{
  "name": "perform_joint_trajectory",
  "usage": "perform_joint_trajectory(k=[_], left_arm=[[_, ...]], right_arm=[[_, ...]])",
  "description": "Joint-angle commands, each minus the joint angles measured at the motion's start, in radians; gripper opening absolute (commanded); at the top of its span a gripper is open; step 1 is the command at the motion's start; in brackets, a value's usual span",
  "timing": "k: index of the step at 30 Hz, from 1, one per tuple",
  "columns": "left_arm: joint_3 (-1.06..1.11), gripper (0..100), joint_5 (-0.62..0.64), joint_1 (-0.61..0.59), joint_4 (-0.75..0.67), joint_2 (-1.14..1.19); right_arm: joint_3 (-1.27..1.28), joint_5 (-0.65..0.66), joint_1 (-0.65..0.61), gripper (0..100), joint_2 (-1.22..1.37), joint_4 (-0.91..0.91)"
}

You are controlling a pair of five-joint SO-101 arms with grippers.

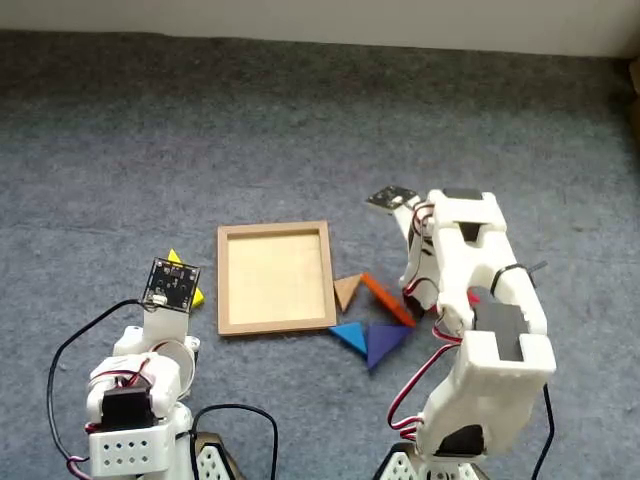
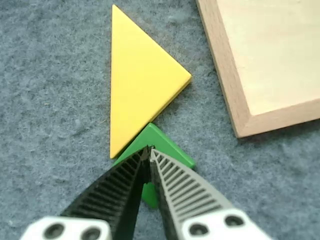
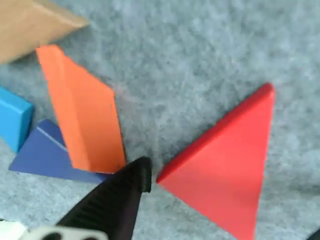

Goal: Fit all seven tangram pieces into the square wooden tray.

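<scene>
Under left hand; green piece touching yellow triangle; hand closed, gripping nothing

Soft, even light is spread over the grey carpet in the high view, and the pale strip along the far edge is caught brightest. In the left wrist view the yellow triangular piece is lit bright, and a thin dark shadow is thrown beside the square wooden tray. Over in the right wrist view, the red triangular piece is shaded darker on its side face.
</scene>
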Motion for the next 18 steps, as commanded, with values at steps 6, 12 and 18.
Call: perform_joint_trajectory(k=[6,12,18], left_arm=[[0.019,2,0.006,-0.008,0.005,-0.010],[0.019,2,0.006,-0.008,0.005,-0.010],[0.019,2,0.006,-0.008,0.005,-0.010]], right_arm=[[-0.058,0.095,0.062,31.6,-0.005,-0.005],[-0.058,0.098,0.097,28.6,-0.010,-0.005],[-0.116,0.095,0.077,28.6,-0.028,0.124]])
